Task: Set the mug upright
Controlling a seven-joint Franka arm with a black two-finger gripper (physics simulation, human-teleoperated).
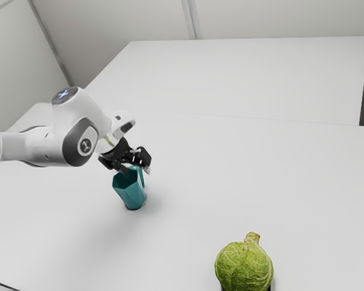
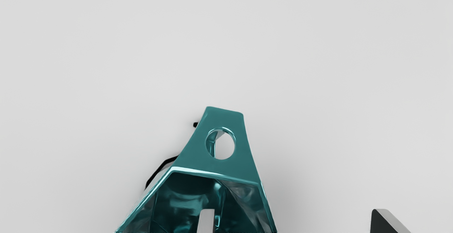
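The hand (image 1: 137, 171) is being held spread at the mug (image 1: 131, 191), with its two tips standing well apart. One fingertip (image 2: 206, 222) is being shown inside the mug's open mouth and the other fingertip (image 2: 389, 222) outside it, so nothing is being pinched. In the exterior view, part of the rim is being hidden by the hand's black fingers. The blue-green mug is being carried by the white surface (image 1: 291, 194), with its mouth facing up; whether it is leaning a little cannot be told. The near part of the mug is being cut off in the wrist view, and its floor is being lost in shadow, but no food or drink is being seen in the part that shows. A round hole is being shown in its handle (image 2: 244, 165). Beside the mug, a thin black edge (image 2: 161, 167) is being partly covered by it, and what it is cannot be told. Well apart from the mug, a green cabbage (image 1: 244, 267) is being shown over a black thing (image 1: 269, 288), mostly hidden and cut off.
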